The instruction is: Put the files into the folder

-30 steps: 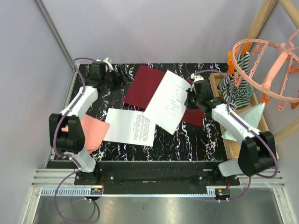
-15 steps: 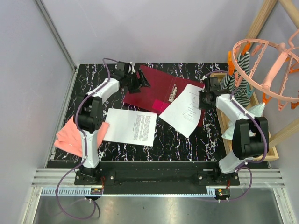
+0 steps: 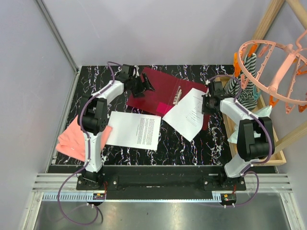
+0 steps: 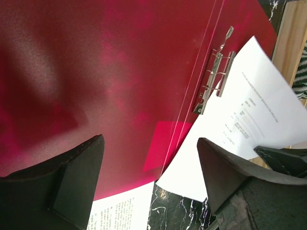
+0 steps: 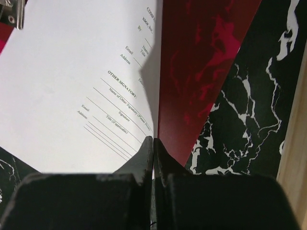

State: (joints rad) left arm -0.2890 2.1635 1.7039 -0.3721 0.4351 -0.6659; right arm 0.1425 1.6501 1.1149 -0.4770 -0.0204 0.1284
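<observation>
The crimson folder (image 3: 160,88) lies open at the back of the table, its metal clip (image 4: 213,79) near the spine. My left gripper (image 3: 144,85) hovers open over the folder's left half (image 4: 96,72), nothing between its fingers (image 4: 76,182). My right gripper (image 3: 205,104) is shut on the edge of one white printed sheet (image 3: 188,112), which slants over the folder's right half (image 5: 201,57) and off its near edge. In the right wrist view the jaws (image 5: 153,141) pinch that sheet (image 5: 72,81). A second sheet (image 3: 134,130) lies flat on the table nearer the bases.
A pink folded cloth (image 3: 72,136) lies at the left edge beside the left arm. A wooden tray (image 3: 229,125) with striped and pale green fabric runs along the right side. A peach clip hanger (image 3: 273,72) on a wooden frame hangs above it.
The left gripper has swung right from the folder's left edge to over its left half. The right gripper has carried its sheet right and down onto the folder's right half. Little moved in the last half second.
</observation>
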